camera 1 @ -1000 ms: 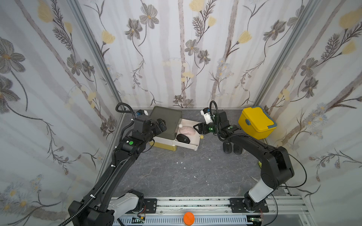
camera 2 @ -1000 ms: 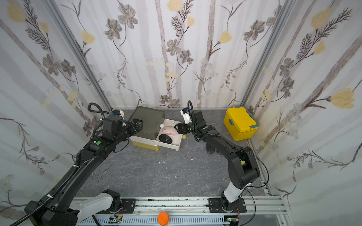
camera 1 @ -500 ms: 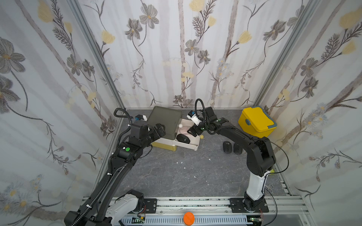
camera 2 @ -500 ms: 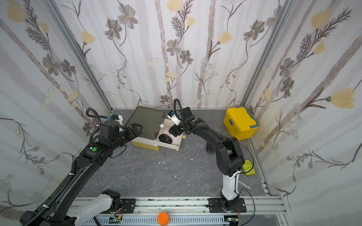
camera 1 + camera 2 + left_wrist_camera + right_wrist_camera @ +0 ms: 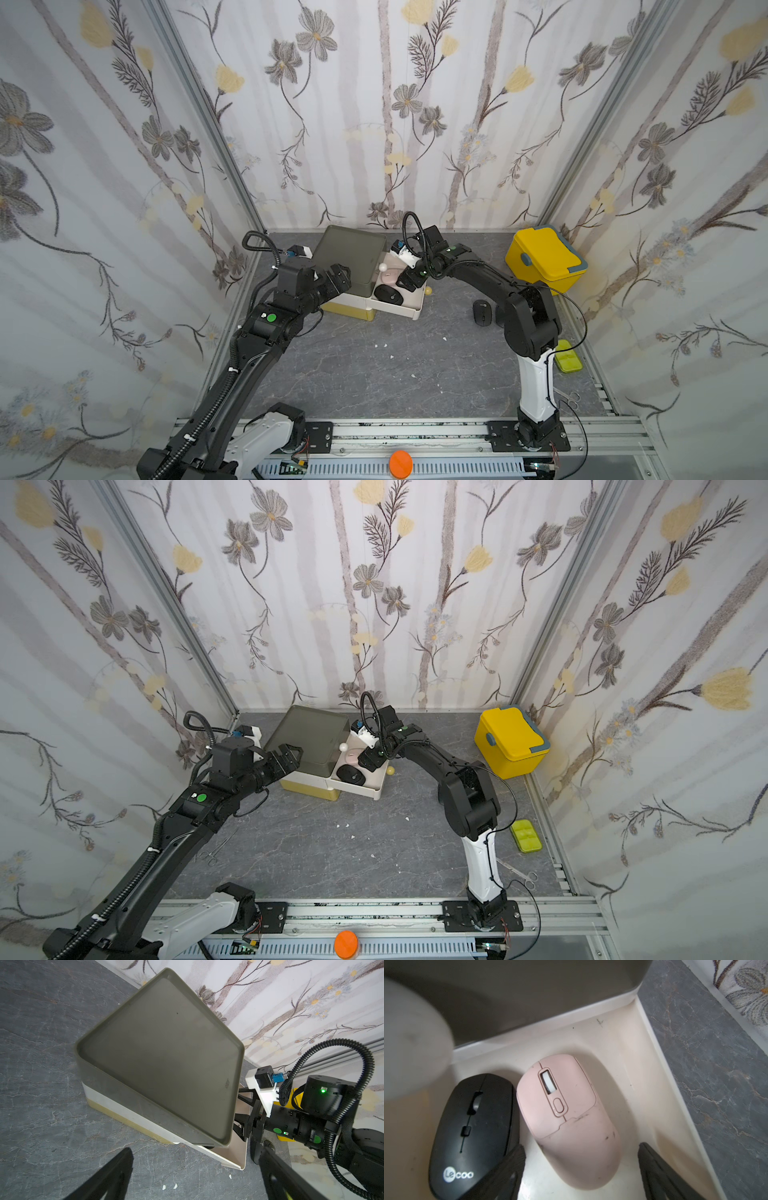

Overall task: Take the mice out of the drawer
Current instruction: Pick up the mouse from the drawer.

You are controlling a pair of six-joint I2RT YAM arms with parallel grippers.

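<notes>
Partway through: a black oval mouse (image 5: 482, 312) is lying toward the desk's (image 5: 374, 374) right edge. A pale pink mouse (image 5: 566, 1118) and a black Lecoo mouse (image 5: 473, 1130) are sitting in the pulled-out white drawer (image 5: 654, 1064), with the spread-jawed right gripper (image 5: 580, 1150) straddling the pink. The left gripper (image 5: 195, 1149) is gaping, holding nothing.
</notes>
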